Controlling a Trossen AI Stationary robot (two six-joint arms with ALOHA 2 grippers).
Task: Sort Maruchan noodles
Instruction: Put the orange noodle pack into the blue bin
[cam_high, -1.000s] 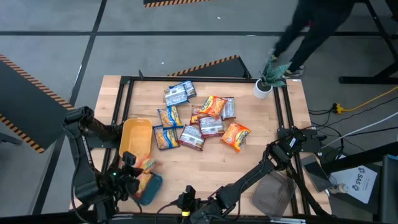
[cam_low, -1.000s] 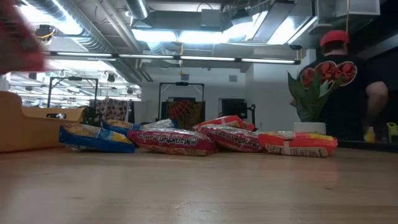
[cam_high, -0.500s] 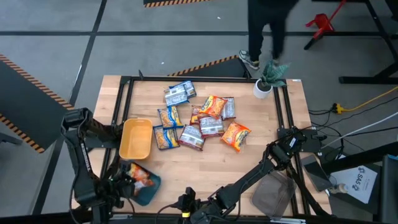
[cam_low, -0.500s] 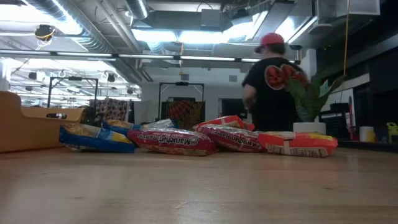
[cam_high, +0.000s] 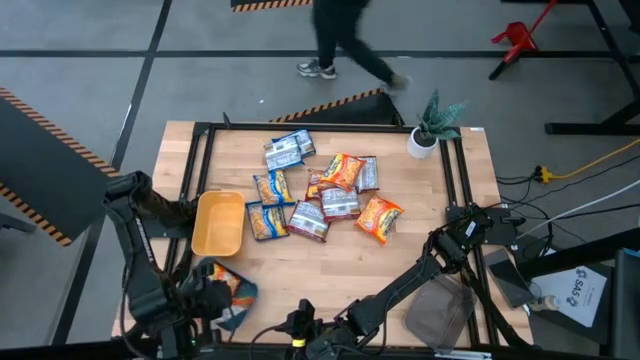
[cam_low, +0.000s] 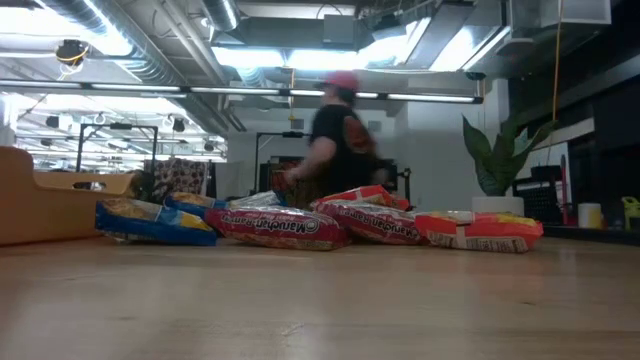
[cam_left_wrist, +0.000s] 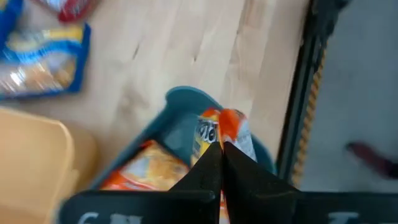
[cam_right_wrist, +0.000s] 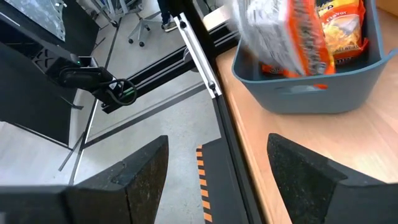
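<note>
high view: noodle packets (cam_high: 320, 195) cluster at centre of the tabletop (cam_high: 330, 260), a yellow tray (cam_high: 220, 223) to their left, a plant pot (cam_high: 423, 142) upper right; left pincer (cam_high: 205, 298) lower left.
low view: a person (cam_low: 335, 140) blurred behind the packets, earlier further right.
left wrist view: pincer pressed together over an orange packet (cam_left_wrist: 230, 127) in the teal tray (cam_left_wrist: 186, 106).
right wrist view: right pincer (cam_right_wrist: 211, 168) spread.

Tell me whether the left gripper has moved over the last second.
Yes. The left gripper, shut, has drawn back from beside the yellow tray toward the table's near edge, over the teal tray.
</note>
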